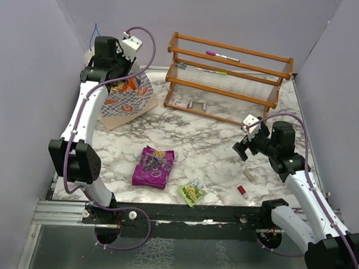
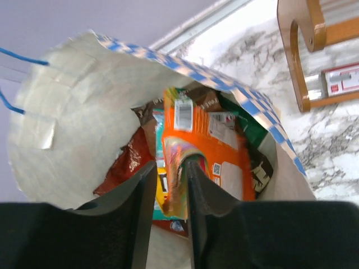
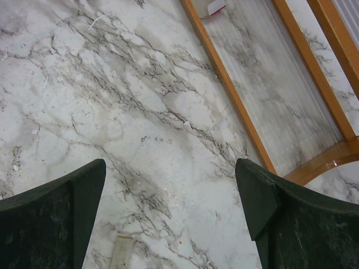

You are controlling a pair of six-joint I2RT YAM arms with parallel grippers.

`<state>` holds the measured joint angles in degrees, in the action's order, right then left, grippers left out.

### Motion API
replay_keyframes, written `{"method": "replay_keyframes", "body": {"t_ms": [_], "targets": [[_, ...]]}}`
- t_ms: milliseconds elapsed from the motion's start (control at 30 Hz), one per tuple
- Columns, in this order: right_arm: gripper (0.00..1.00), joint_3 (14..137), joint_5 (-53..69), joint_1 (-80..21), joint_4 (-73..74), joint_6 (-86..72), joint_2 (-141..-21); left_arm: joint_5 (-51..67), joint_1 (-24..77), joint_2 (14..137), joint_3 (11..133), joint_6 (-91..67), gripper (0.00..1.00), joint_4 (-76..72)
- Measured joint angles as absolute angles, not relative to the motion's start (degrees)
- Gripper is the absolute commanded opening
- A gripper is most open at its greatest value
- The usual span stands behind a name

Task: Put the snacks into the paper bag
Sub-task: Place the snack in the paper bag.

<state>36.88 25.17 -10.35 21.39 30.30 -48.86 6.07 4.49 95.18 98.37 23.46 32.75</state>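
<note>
At the far left of the worktop [image 1: 209,142], the left end effector [image 2: 170,171] is letting go of the orange packet [image 2: 205,148] in the mouth of the paper bag [image 2: 67,112], which is already crowded with brown, red and green wrappers. The right end effector [image 3: 170,176] hangs with its fingers wide apart and empty near the wooden rack [image 1: 229,83], while the purple packet [image 1: 153,167] and the small light-green packet [image 1: 192,193] lie near the middle. With the bag so full, the orange packet may perch on the pile and slide out once released, or the fingers may snag the soft rim and tip the bag.
</note>
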Motion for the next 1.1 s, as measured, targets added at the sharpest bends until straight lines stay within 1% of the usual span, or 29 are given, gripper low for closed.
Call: {"method": "replay_keyframes", "body": {"t_ms": [167, 233, 400, 667, 1100], "targets": [[0.99, 36.9, 25.1, -10.3, 21.4, 30.3, -48.9, 6.3, 4.5, 95.7, 104.5, 23.8, 0.54, 33.2], [0.99, 36.9, 25.1, -10.4, 21.4, 30.3, -48.9, 6.5, 4.5, 95.8, 106.4, 23.8, 0.60, 33.3], [0.99, 36.8, 25.1, -10.3, 21.4, 30.3, -48.9, 6.6, 4.5, 95.8, 108.6, 23.9, 0.70, 33.8], [0.99, 36.8, 25.1, -10.3, 21.4, 30.3, -48.9, 6.5, 4.5, 95.7, 110.5, 24.2, 0.78, 34.0], [0.99, 36.8, 25.1, -10.3, 21.4, 30.3, -49.1, 6.6, 5.9, 92.2, 112.1, 23.1, 0.83, 34.4]]}}
